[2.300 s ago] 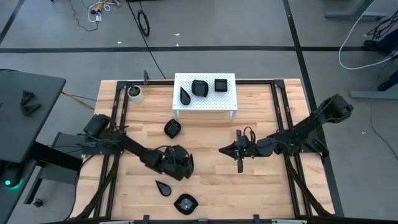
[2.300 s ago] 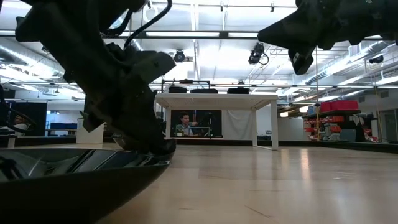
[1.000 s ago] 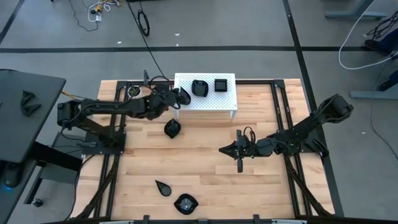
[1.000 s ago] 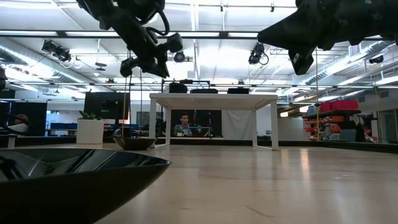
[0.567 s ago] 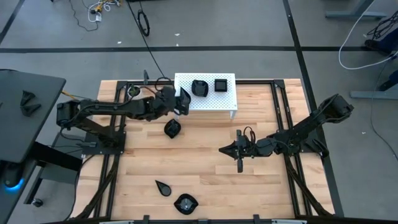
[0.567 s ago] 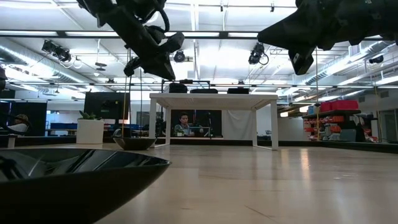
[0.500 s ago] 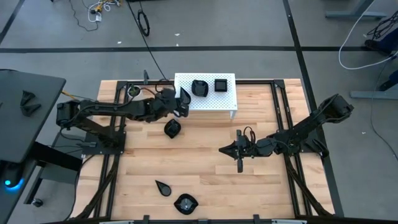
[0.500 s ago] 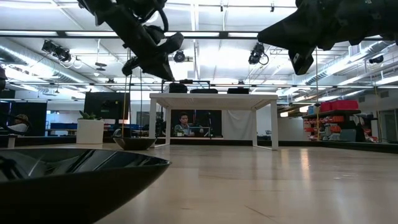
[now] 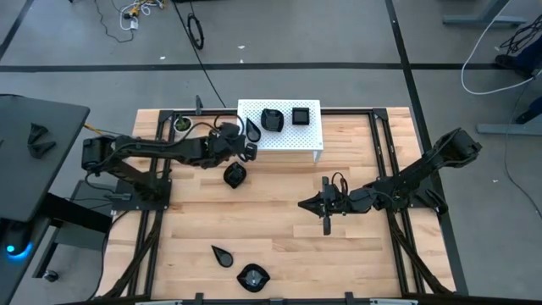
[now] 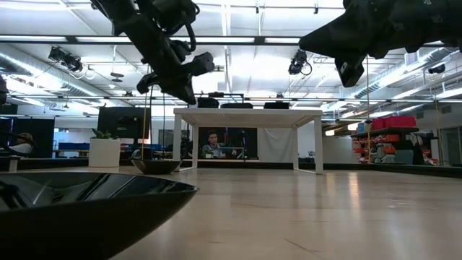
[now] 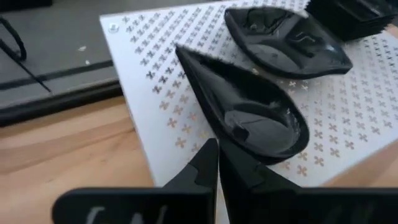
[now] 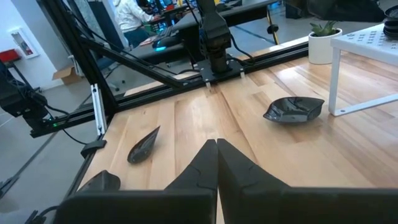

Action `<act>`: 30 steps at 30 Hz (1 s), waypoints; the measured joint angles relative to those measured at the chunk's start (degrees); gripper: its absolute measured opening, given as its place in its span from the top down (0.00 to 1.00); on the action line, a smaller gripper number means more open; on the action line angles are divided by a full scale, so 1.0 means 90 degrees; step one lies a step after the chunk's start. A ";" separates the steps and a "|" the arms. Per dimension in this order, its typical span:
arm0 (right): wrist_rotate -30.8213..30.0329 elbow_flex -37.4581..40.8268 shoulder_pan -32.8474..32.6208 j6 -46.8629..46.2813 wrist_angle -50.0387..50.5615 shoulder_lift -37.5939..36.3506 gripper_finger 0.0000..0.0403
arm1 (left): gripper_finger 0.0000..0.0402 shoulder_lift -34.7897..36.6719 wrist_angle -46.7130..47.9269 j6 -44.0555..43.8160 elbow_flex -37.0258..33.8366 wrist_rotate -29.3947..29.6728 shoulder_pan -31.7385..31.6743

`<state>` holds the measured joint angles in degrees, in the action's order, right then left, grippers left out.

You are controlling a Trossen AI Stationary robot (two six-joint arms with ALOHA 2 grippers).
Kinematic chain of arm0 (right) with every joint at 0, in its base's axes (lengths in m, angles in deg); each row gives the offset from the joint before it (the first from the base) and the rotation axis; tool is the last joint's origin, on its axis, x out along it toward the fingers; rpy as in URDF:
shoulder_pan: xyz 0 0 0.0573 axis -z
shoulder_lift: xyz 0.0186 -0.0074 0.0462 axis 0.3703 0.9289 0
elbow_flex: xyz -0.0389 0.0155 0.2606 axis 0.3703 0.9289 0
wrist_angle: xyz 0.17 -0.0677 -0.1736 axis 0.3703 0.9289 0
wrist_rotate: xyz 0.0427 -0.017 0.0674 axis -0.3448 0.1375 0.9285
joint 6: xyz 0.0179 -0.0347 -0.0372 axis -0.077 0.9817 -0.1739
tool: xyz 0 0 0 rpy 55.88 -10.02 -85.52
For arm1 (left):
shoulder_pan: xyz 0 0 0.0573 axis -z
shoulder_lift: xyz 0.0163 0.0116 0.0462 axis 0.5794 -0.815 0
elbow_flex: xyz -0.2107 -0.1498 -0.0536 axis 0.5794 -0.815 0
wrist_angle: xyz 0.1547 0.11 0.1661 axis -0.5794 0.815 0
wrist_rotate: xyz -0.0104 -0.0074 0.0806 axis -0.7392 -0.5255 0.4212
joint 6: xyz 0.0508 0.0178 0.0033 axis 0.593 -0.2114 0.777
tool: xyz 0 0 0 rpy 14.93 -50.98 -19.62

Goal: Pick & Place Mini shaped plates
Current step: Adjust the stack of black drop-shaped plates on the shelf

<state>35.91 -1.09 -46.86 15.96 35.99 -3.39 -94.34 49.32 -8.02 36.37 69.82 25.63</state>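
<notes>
The left gripper (image 9: 247, 150) is hanging at the front-left corner of the white perforated stand (image 9: 310, 133), its fingers pressed together and gripping nothing; in the left wrist view the closed fingertips (image 11: 217, 163) are sitting just short of the rounded end of a teardrop plate (image 11: 242, 102). That teardrop plate (image 9: 253, 129) is lying on the stand's top at about 9 o'clock, with a lobed plate (image 9: 272, 119) beside it in the middle and a square plate (image 9: 301, 115) at 3 o'clock (3 plates on the stand in all).

On the wooden table (image 9: 288, 254), an angular black plate (image 9: 235, 174) is lying just below the left gripper, at about 10 o'clock from the table's centre. 2 more are lying near the front edge at about 7 o'clock: a leaf-shaped plate (image 9: 223, 255) and, just beyond it toward the edge, a rounded plate (image 9: 251, 276).

The right gripper (image 9: 303, 203) is hovering above the middle of the table, pointing toward 9 o'clock, with its fingers closed and empty; its wrist view is showing the closed fingertips (image 12: 217, 155) over bare wood.

A small white pot with a green plant (image 9: 183, 125) is standing near the table's far-left corner, at about 11 o'clock, well apart from the stand.
</notes>
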 joint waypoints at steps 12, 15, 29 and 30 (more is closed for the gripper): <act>-0.0002 0.0000 0.0001 0.0009 0.0038 0.0000 1.00 | 0.99 0.0852 0.0146 0.0484 0.0002 -0.0650 0.0008; -0.0002 0.0000 0.0000 0.0017 0.0038 0.0000 1.00 | 0.98 0.0644 -0.0025 0.0534 0.0009 -0.0617 -0.0014; -0.0002 0.0000 0.0000 -0.0005 0.0070 0.0000 1.00 | 0.98 0.0252 -0.0595 0.0660 0.0022 -0.0489 -0.0053; -0.0002 0.0000 0.0002 -0.0005 0.0070 0.0000 1.00 | 0.98 0.0292 -0.0641 0.0700 0.0022 -0.0502 -0.0053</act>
<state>35.89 -1.09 -46.84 15.92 36.62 -3.39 -91.71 43.55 -1.72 36.56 65.30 25.15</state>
